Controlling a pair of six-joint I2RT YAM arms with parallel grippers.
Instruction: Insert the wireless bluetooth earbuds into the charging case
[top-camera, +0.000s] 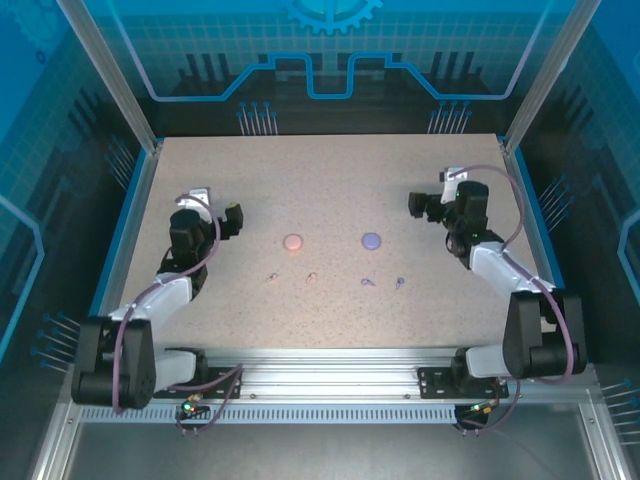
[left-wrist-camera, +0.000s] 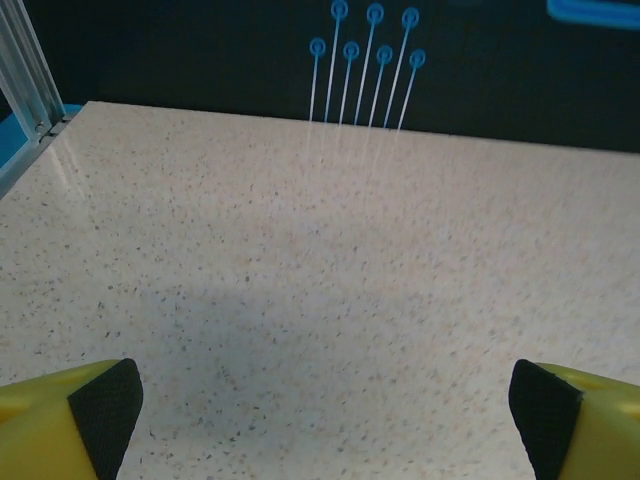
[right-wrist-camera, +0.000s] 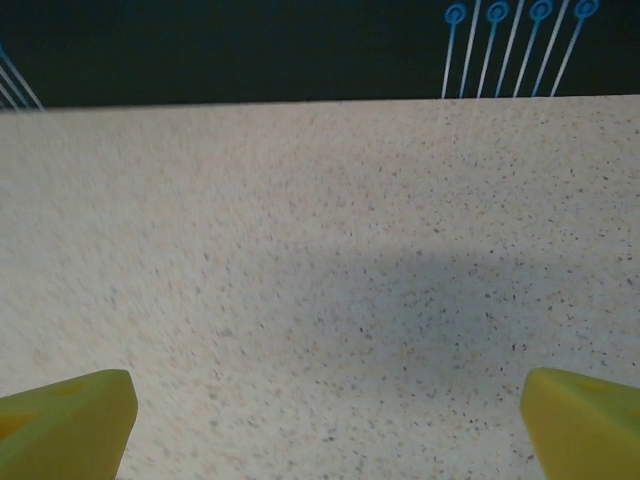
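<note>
Top external view: the speckled table takes up most of the scene, and the two arms reach over it from the near edge. The left arm bends over the left side and the right arm over the right, both well apart from the things in the middle. The left gripper hangs over bare tabletop. In the left wrist view its fingers stand spread wide with nothing between them. The right gripper is the same: its fingers are wide apart, and beneath them lies bare table.

Between the arms sit two round cases, the pink case and the purple case, side by side but not touching. They are too small here to tell whether their lids are up.

Nearer the arm bases, four tiny earbuds lie in a loose row. The two pink earbuds are in front of the pink case and the two purple earbuds in front of the purple one. Each rests on the table apart from its case.

The task looks to be at its very start — no earbud is seated and none is held. All four remain to be picked up and inserted, presumably each colour into its matching case, which may first need opening.
</note>
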